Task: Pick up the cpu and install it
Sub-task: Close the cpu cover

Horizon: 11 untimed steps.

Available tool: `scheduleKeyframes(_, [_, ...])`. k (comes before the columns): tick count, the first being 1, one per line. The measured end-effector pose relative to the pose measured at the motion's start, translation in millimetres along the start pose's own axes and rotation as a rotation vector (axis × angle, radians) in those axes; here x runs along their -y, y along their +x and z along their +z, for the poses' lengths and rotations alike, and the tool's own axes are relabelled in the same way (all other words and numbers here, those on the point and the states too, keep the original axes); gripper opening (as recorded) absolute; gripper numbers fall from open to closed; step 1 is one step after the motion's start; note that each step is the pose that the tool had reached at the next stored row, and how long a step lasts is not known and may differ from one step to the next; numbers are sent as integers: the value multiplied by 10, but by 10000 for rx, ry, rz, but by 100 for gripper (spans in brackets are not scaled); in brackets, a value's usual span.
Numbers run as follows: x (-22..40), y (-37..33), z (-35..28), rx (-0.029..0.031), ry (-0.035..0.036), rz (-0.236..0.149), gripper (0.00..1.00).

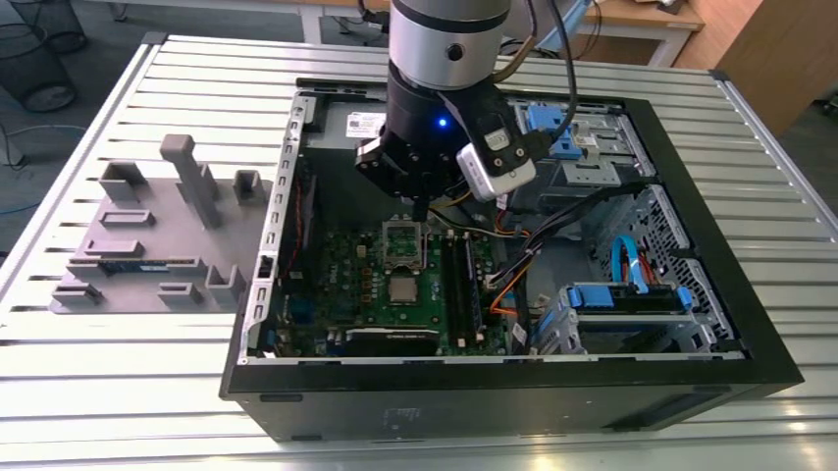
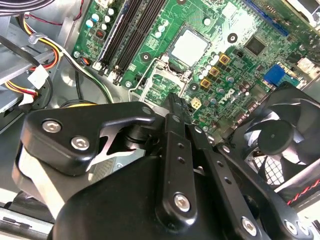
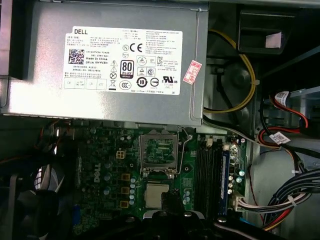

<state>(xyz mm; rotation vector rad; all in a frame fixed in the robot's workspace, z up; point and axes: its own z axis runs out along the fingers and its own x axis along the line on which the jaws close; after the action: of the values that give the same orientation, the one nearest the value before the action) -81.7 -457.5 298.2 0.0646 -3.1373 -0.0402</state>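
The cpu [image 1: 400, 287] is a small silver square lying flat in its socket on the green motherboard [image 1: 343, 285] inside the open computer case; both wrist views show the cpu [image 3: 157, 195] [image 2: 190, 46] too. The metal socket frame [image 1: 403, 240] beside it stands flipped open. My gripper [image 1: 419, 208] hangs above the motherboard, over the open frame and apart from the cpu. Its dark fingertips [image 2: 176, 107] are drawn together into one narrow point with nothing between them, and that point shows as well in the first wrist view [image 3: 167, 202].
A grey tray [image 1: 98, 294] with upright holders and a dark memory stick [image 1: 131, 265] sits outside the case at the exterior view's left. Inside the case are the power supply [image 3: 115, 65], memory slots [image 3: 209, 170], a black fan [image 2: 282, 137], cable bundles [image 3: 280, 200] and blue drive brackets [image 1: 629, 294].
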Motion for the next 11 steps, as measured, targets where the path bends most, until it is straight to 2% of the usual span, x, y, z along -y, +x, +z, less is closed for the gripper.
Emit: scheduleKeyframes(11, [1, -4, 37, 0, 1, -2, 11])
